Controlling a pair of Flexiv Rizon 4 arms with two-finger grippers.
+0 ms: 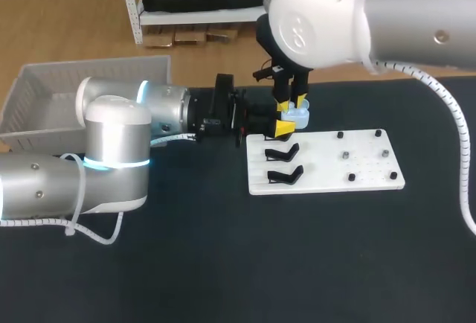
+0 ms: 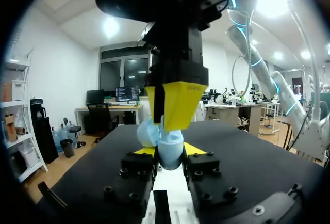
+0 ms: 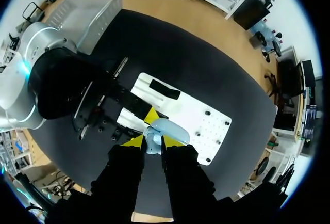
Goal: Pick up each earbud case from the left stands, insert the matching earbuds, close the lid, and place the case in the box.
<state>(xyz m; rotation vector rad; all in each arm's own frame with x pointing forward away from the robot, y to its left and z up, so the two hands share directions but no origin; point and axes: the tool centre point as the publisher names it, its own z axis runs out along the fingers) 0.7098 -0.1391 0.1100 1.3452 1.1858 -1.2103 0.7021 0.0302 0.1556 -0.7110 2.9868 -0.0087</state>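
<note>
Both claws are at the pale blue earbud case (image 1: pixel 297 116): the left gripper (image 2: pixel 169 150) narrowly around its base, the right gripper (image 3: pixel 153 141) pinching an earbud from directly above.

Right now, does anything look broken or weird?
Nothing is broken or spilled. The only unusual sight: the left gripper grips the pale blue case while the right gripper holds an earbud at it, near the white board.
</note>
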